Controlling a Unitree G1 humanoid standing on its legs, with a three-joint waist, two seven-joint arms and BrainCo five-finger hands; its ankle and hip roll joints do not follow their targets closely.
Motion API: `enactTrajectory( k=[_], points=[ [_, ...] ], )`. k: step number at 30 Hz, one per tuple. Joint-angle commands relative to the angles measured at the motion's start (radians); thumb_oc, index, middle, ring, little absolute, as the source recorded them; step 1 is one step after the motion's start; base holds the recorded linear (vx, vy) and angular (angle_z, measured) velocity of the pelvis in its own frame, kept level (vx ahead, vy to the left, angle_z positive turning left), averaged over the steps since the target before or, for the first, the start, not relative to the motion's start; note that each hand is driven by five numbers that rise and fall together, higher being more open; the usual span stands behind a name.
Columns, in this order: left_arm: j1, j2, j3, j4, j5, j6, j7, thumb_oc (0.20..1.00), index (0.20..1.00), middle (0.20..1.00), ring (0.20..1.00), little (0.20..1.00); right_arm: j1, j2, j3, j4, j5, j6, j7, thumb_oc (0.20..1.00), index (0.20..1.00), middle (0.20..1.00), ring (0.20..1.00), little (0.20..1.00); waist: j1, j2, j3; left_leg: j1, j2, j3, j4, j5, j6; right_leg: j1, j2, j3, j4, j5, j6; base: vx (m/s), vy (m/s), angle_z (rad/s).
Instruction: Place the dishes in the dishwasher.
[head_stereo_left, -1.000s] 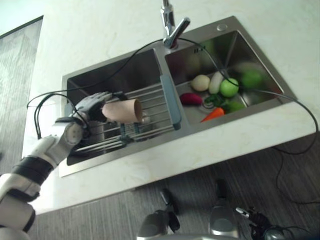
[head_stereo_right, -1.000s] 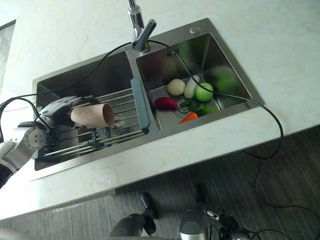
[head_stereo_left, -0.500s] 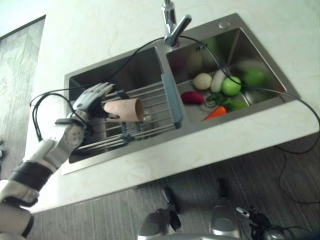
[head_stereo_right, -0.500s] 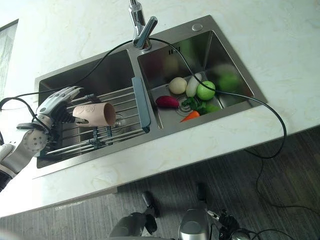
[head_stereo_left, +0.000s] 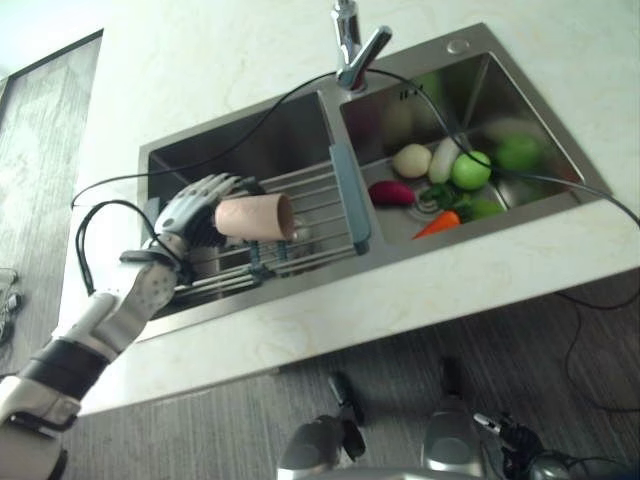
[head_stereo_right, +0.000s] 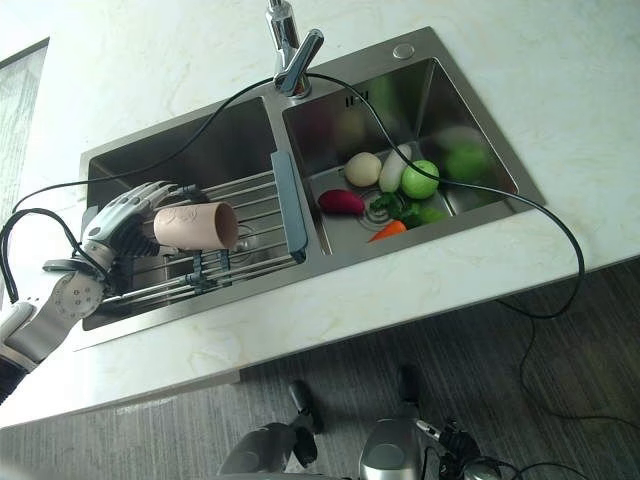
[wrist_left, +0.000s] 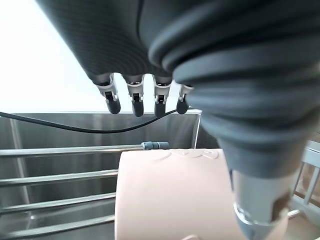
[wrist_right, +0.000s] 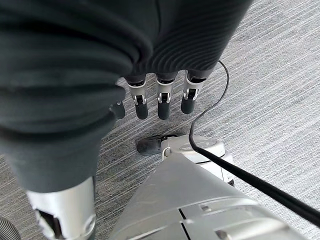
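The pale pink ceramic cup (head_stereo_left: 254, 217) lies on its side on the steel wire rack (head_stereo_left: 300, 225) across the left basin of the stainless double sink (head_stereo_right: 105, 160). The left hand (head_stereo_left: 196, 205), already open a second ago, is now spread wide beside its base — the cup appears released, and racking of this dish is judged done. The right hand (wrist_right: 159, 100) hangs relaxed, fingers straight, over the grey floor (wrist_right: 270, 75). Vegetables — an orange carrot (head_stereo_left: 437, 223), a green apple (head_stereo_left: 471, 170) — sit in the right basin, well apart; a black cable (head_stereo_right: 380, 120) is draped across the sink.

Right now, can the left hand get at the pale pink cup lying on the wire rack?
Probably yes. The left hand is open right at the base of the pale pink cup, which lies on its side on the wire rack over the left basin; nothing sits between them.
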Motion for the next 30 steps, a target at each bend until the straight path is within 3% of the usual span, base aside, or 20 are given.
enactTrajectory(
  k=[1,30],
  points=[
    [-0.034,0.001,0.068,0.044,0.022,-0.004,0.010,1.000,1.000,1.000,1.000,1.000,-0.006,0.016,-0.019,0.001,0.046,-0.008,0.005,1.000,1.000,1.000,1.000,1.000,0.009,-0.001,-0.004,-0.010,-0.029,-0.128,0.001,-0.073,-0.015,-0.032,-0.051,-0.086,0.033,0.013,0.068,0.00,0.000,0.00],
    [-0.127,-0.024,-0.070,0.129,0.041,0.020,-0.055,1.000,1.000,1.000,1.000,1.000,-0.047,0.000,-0.012,0.002,0.065,-0.019,0.010,1.000,1.000,1.000,1.000,1.000,-0.012,-0.012,0.036,-0.034,-0.016,-0.103,0.001,-0.061,-0.022,-0.078,-0.053,-0.067,0.036,0.030,0.073,0.00,-0.002,-0.01]
  ],
)
